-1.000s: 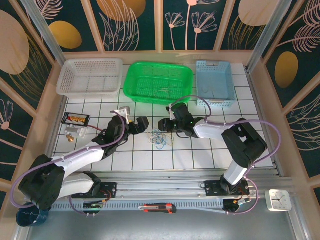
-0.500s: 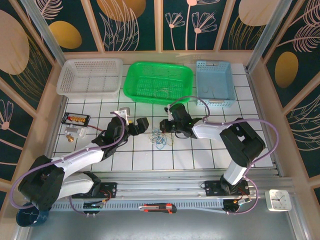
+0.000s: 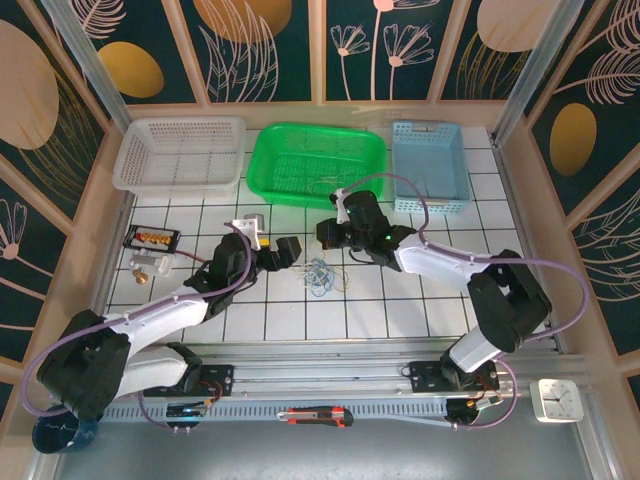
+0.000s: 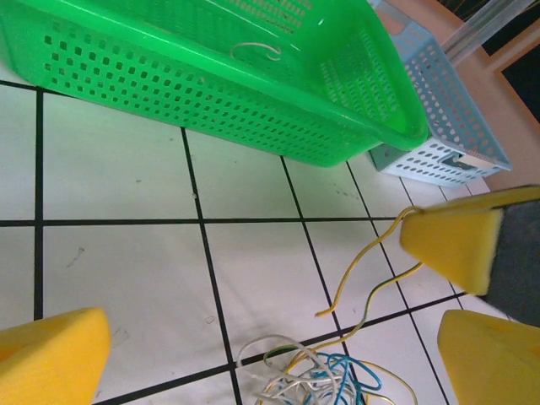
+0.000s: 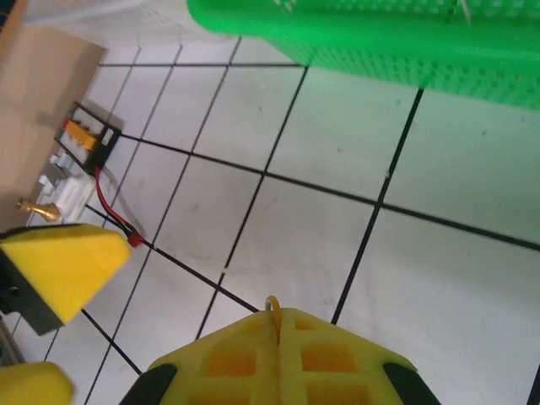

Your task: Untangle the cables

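- Yellow foam lines both claws. From above, the right claw (image 3: 326, 235) hangs over the white tiled table (image 3: 400, 310), just in front of the green basket (image 3: 318, 165) and just beyond the cables (image 3: 320, 276).
- From that height its grip is too small to read. Its own wrist camera makes it plain: the two pads (image 5: 236, 363) are pressed tight together, with a small loop of yellow wire (image 5: 272, 305) poking out of the seam.
- The left wrist camera gives the side of that grip: the yellow wire climbs off the tiles from the heap to the tip of the right claw.
- The other cables, blue, pale grey and more yellow, lie in a loose curled heap on the tiles between the two claws.
- The left claw (image 3: 288, 250) is spread wide and holds nothing. In its wrist view the pads (image 4: 51, 354) sit in the two bottom corners, with the heap in the gap between them.
- That camera also looks into the green basket, where one pale wire (image 4: 253, 51) lies by itself, and past it to a blue basket (image 4: 447, 126).
- The right wrist camera faces the other way. It takes in a black connector box (image 5: 84, 135), a dark lead (image 5: 114, 211) with a red tip trailing from it, and a small brass piece (image 5: 38, 207) near the wooden wall.
- From above, a white basket (image 3: 180, 153) stands left of the green one.
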